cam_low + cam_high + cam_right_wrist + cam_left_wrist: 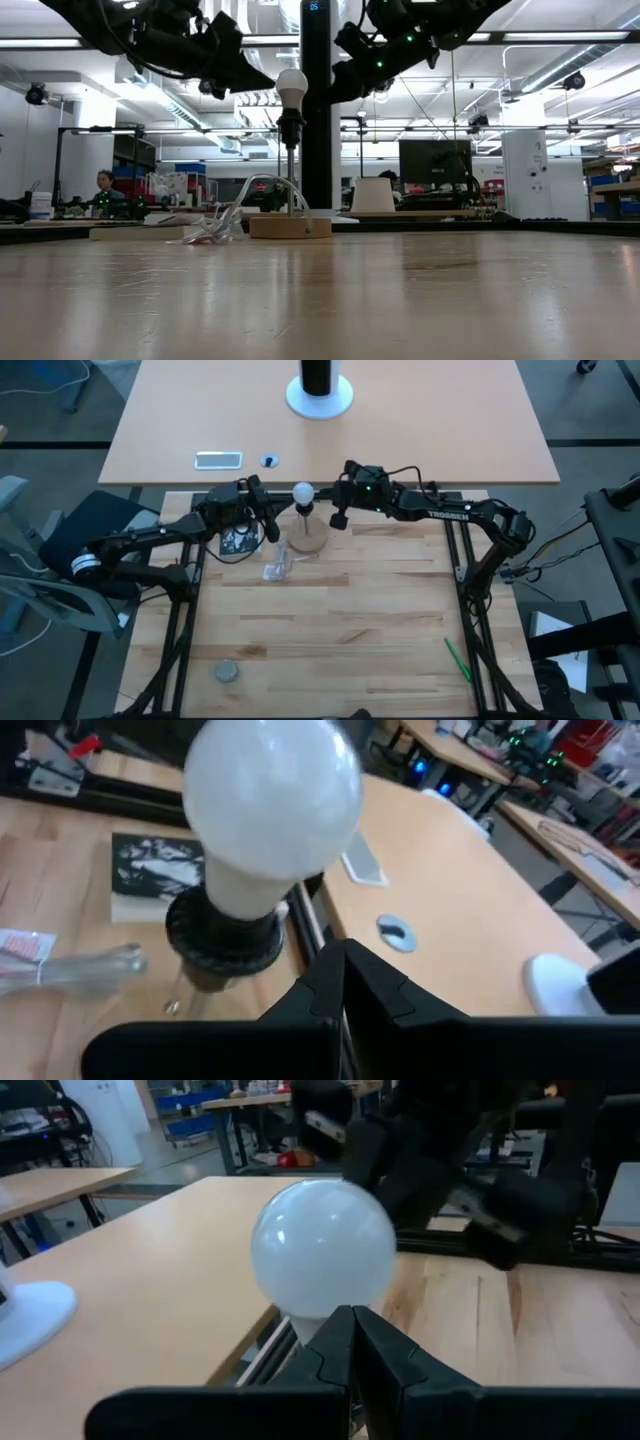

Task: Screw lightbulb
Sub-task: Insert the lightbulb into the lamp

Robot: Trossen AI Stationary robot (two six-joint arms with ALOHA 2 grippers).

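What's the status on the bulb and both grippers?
Left gripper shut, beside the lightbulb. Right gripper shut, on its other side. Lightbulb upright in the socket, ungripped. Nothing in the way.

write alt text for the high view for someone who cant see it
Seen from above, a white lightbulb sits in a socket on a round wooden base, with the left gripper and right gripper flanking it, neither touching. Clear plastic packaging lies beside the base on the wooden table.
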